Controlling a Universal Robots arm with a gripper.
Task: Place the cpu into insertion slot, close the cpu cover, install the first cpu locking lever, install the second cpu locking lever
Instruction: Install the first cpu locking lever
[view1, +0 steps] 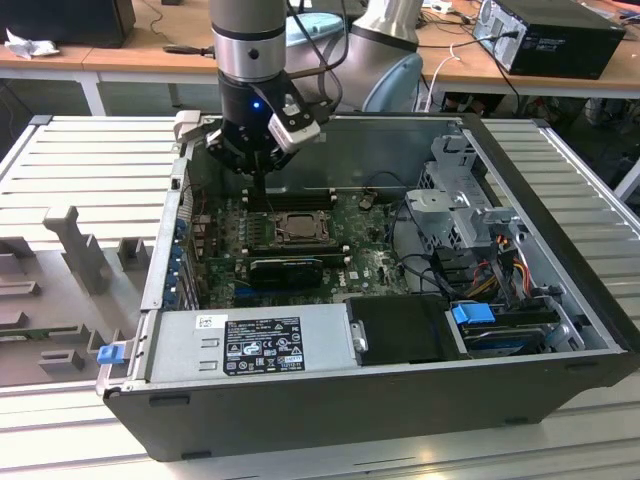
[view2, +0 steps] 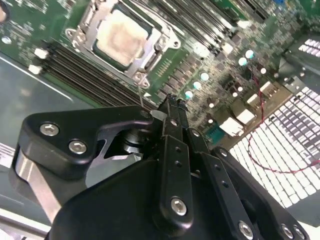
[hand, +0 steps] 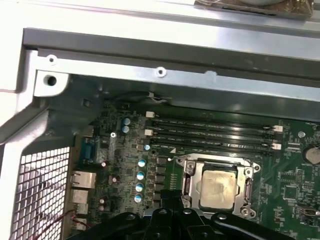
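Cpu (view1: 297, 228): a flat square, pale silver-beige, with a dull and slightly blotchy top face. It lies level in the insertion slot (view1: 268, 230), near the middle of the green board (view1: 365, 262).

Cpu cover (hand: 190, 182): a silver metal frame lying flat around the chip. The chip's face shows through the cut-out in both wrist views.

A thin wire lever (view2: 141, 96) stands up from one corner of the socket, just beside the fingertips. I cannot tell whether it touches them.

Gripper (view1: 258, 193): the black fingers are pressed together into one narrow tip, with nothing visible between them. In the exterior view the tip hangs at about 11 o'clock from the cpu, close to the socket edge and over the long black memory sticks (view1: 290, 199), which run at 12 o'clock from the socket.

Arm (view1: 247, 40): it comes down almost plumb into the open computer case (view1: 330, 415). The wrist is vertical, a small blue light shows on it, and the fingers point straight down at the board.

Surroundings, exterior view: the grey power supply (view1: 255, 345) sits at 6 o'clock from the socket and the metal drive cage (view1: 465, 185) at 3 o'clock. The case rests on a ribbed grey table (view1: 90, 160).
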